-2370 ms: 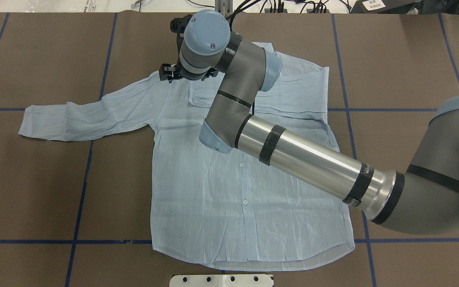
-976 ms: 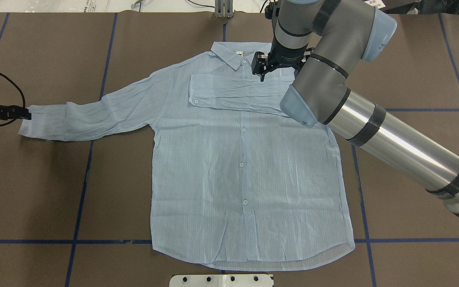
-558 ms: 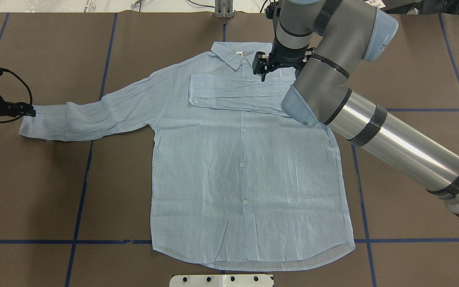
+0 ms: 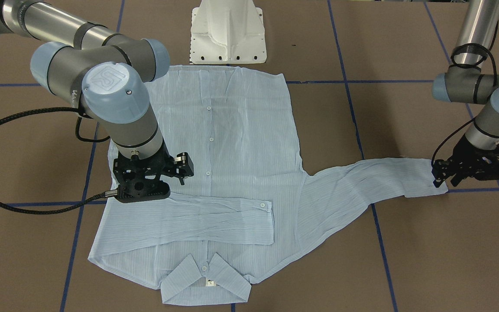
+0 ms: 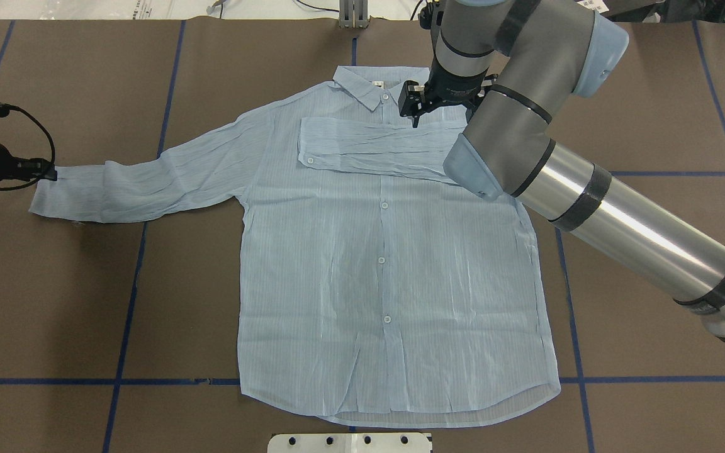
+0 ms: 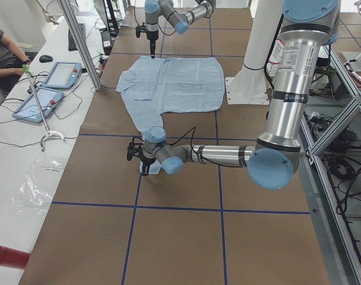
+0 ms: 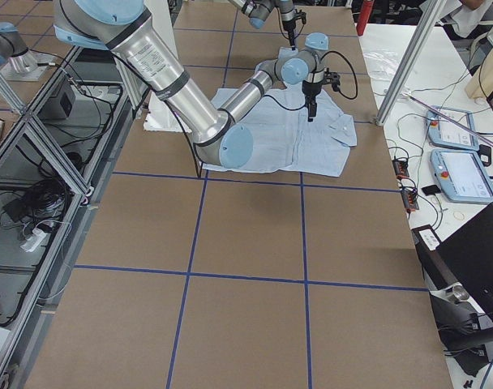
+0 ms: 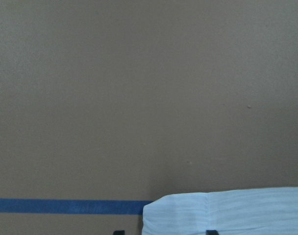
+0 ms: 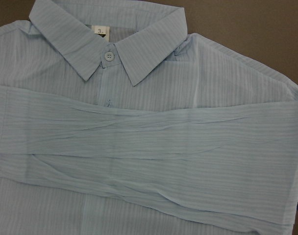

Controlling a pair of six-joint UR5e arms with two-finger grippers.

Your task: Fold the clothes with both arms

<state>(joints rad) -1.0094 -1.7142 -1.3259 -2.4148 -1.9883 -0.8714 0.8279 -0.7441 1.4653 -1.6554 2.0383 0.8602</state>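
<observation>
The pale blue striped shirt (image 5: pixel 375 264) lies flat and buttoned, collar (image 5: pixel 365 85) at the far side. One sleeve (image 5: pixel 369 148) is folded across the chest; it also shows in the right wrist view (image 9: pixel 149 147). The other sleeve (image 5: pixel 148 185) stretches out to the left. My left gripper (image 5: pixel 51 175) is open at that sleeve's cuff (image 8: pixel 227 213), its fingertips either side of the cuff corner, low over the table (image 4: pixel 438 182). My right gripper (image 5: pixel 444 104) is open and empty, hovering over the folded sleeve near the collar (image 4: pixel 152 173).
The brown table cover carries blue tape lines (image 5: pixel 129 302). The white base block (image 4: pixel 228 34) stands at the shirt's hem side. Metal frame posts (image 6: pixel 79 41) and a side desk with tablets (image 6: pixel 56 74) run along the far edge, where a person (image 6: pixel 2 47) sits.
My right arm swung from the shirt's left shoulder to beside the collar, leaving the sleeve folded across the chest. My left gripper came in from the left and crept onto the cuff.
</observation>
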